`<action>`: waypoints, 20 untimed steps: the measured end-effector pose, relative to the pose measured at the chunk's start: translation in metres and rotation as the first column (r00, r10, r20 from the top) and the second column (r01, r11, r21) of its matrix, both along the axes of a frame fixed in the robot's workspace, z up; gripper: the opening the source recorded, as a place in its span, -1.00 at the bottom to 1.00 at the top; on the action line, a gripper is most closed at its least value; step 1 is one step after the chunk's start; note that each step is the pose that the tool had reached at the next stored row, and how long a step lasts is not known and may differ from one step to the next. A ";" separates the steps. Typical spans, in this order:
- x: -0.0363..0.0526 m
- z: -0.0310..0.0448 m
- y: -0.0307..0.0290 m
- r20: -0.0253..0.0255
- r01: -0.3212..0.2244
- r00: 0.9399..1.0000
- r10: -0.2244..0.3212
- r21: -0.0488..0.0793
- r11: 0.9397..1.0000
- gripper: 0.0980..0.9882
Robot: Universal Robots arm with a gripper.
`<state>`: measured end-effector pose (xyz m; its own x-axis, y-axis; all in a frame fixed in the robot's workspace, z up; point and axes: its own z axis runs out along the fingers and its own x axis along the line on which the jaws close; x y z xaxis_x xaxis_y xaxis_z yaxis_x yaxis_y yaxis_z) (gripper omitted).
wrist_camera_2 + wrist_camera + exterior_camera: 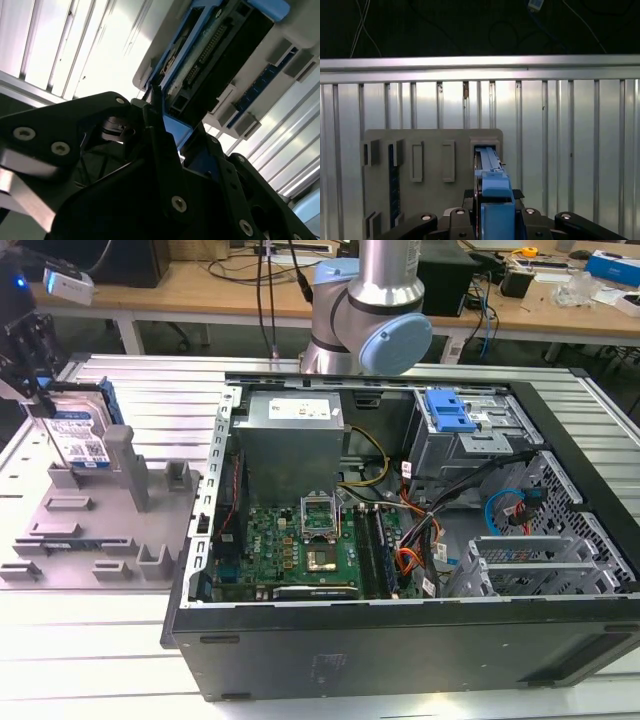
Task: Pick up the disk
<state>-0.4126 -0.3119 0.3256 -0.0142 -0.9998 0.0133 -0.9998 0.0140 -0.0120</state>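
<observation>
While the gripper (40, 405) hung over the grey fixture (90, 530) at the exterior view's left, its black fingers (160, 145) were closed on the disk (78, 435). That disk stood on its edge, in the fixture. Its blue rail (496, 200) sat between the fingers. Beside the fixture stood an open computer case (400, 640).

Grey posts (128, 468) flank the disk (78, 430); above lies open.
</observation>
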 end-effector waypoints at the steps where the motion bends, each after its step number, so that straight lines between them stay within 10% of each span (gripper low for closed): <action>1: 0.0000 0.0061 0.0000 0.000 0.000 1.000 0.000 0.000 1.000 -0.39; 20: 0.0000 0.1209 -0.0003 0.000 -0.005 1.000 0.005 0.000 1.000 -0.39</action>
<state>-0.4126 -0.3122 0.4465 -0.0097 -0.9999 0.0133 -0.9999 0.0095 -0.0120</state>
